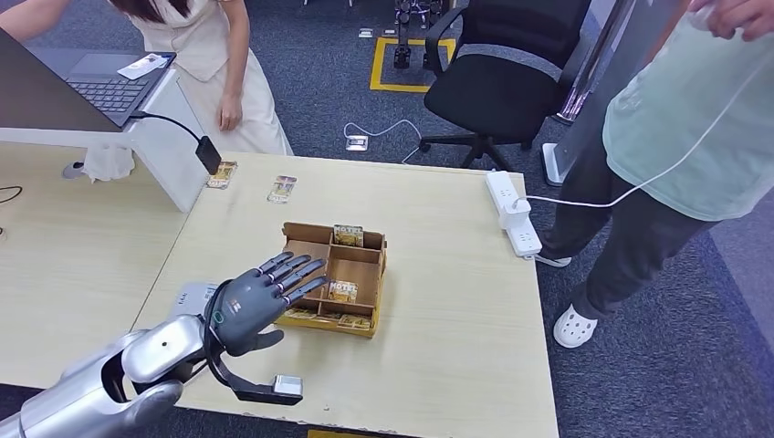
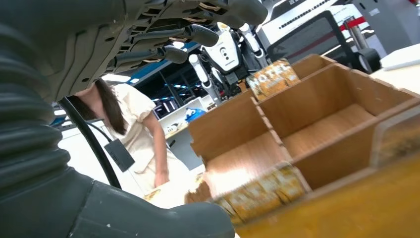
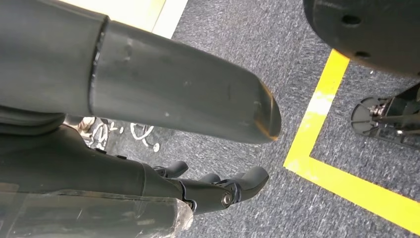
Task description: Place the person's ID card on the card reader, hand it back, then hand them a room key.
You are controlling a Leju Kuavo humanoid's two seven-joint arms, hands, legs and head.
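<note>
Silver left arm (image 1: 109, 379), dark grey hand (image 1: 251, 306), perhaps purple-tipped fingers (image 1: 294, 271).

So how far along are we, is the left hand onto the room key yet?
Not yet. The left hand is open and holds nothing, fingers spread toward the wooden organizer that holds the hotel key cards. Two cards lie on the table near the person in white; whether the ID step is finished I cannot tell. Still left: picking a key card and handing it over. The right hand hangs over the floor.
</note>
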